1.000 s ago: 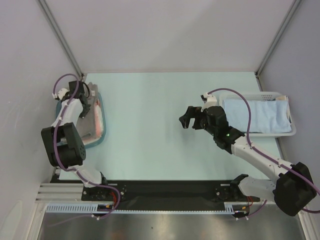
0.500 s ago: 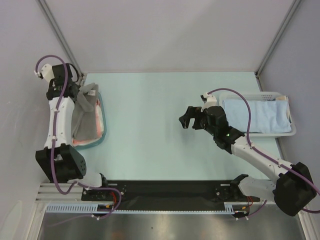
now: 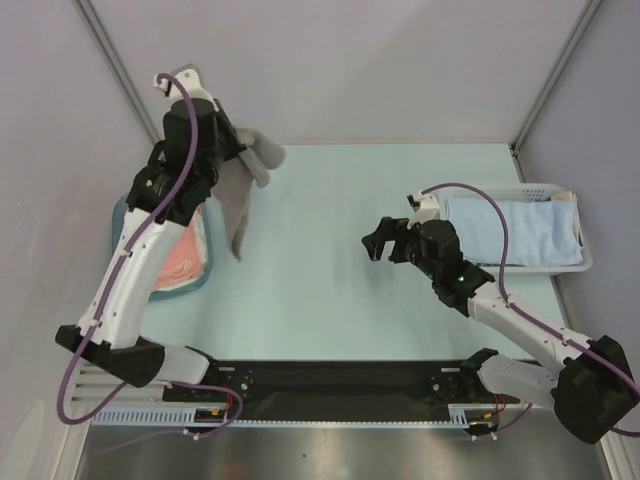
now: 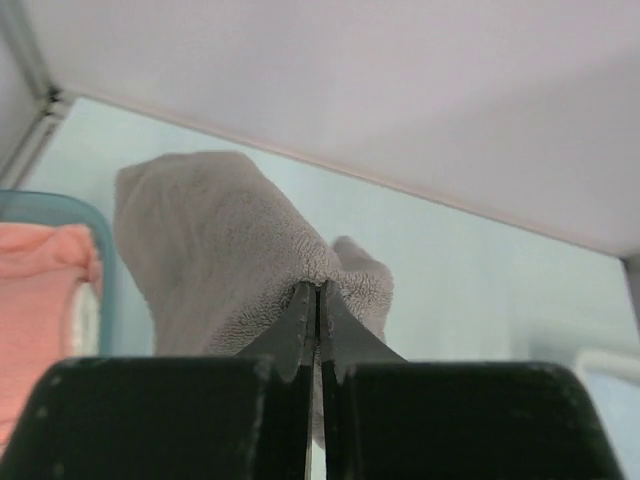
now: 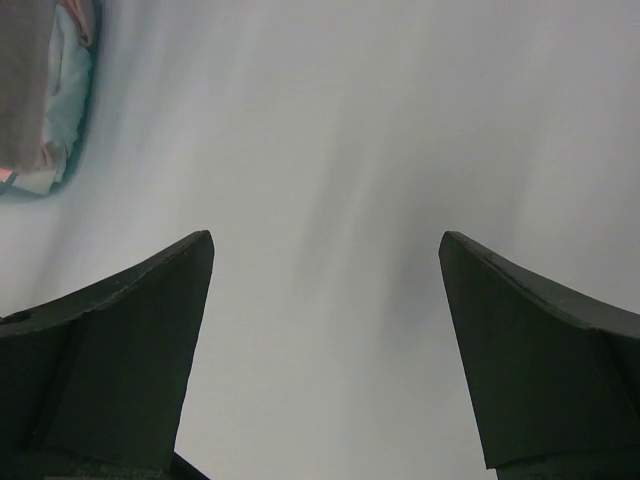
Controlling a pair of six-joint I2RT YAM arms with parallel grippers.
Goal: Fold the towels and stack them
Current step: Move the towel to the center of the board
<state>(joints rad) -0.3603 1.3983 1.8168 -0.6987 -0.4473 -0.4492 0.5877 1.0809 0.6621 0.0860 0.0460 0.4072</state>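
Occlusions / cut-offs, all 3 cams
L wrist cam: body of my left gripper [image 4: 317,292] blocks lower part of grey towel [image 4: 210,250]; salmon-pink towel [image 4: 40,300] cut by left edge. Top cam: my left arm [image 3: 130,265] covers part of tub [image 3: 210,258] and salmon-pink towel; fingertips visible. R wrist cam: table [image 5: 320,150] smeared by blur, tub cut at top-left corner.
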